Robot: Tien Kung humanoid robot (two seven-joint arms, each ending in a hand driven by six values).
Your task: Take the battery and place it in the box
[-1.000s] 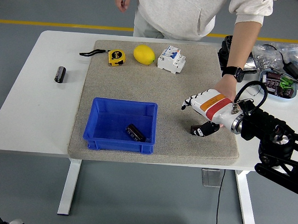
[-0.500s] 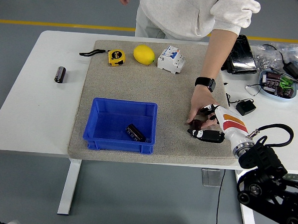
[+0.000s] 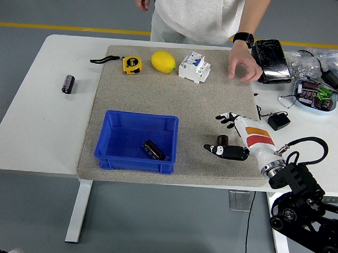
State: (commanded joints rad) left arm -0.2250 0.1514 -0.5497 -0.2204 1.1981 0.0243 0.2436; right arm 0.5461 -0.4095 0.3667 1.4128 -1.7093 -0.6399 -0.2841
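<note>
Right hand low over the mat, fingers spread wide, thumb stretched out along the mat, holding nothing. Battery stands between thumb and fingers, right in the hand's opening; likely set there for an easy grasp. Whether any finger touches it, cannot tell.

Left of the hand, well apart: blue box on the mat, open top, one dark cell already lying in it. Box sits on the same side the fingers point, so the carry is a short sweep leftward.

Beyond the hand: person's hand hanging at the mat's far edge, empty, clear of the battery. Further beyond and left: breaker, lemon, tape measure; distractors in a row. Far left off the mat, spare battery on the table.

Left arm barely in view. Judgement: grasp not closed yet, pick step pending.
</note>
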